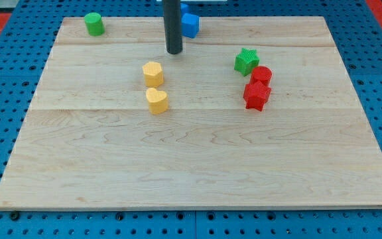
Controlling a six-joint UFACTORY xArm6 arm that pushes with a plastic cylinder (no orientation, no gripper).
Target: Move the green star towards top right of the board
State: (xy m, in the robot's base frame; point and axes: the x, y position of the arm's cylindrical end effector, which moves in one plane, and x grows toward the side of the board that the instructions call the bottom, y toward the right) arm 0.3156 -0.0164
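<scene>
Green star (pixel 247 61) sits right of centre on our board (pixel 197 166), touching the red cylinder (pixel 262 75) above a red star (pixel 256 95); our bare tip (pixel 174 51) holds nothing, well left, beside the blue block (pixel 190 24).

Nothing readable here tbh: no text, labels, brand names, nos. or signs on the bench (pixel 197 172), the blocks or the rod, afaict. Just plain wood grain and solid colours, no markings.
</scene>
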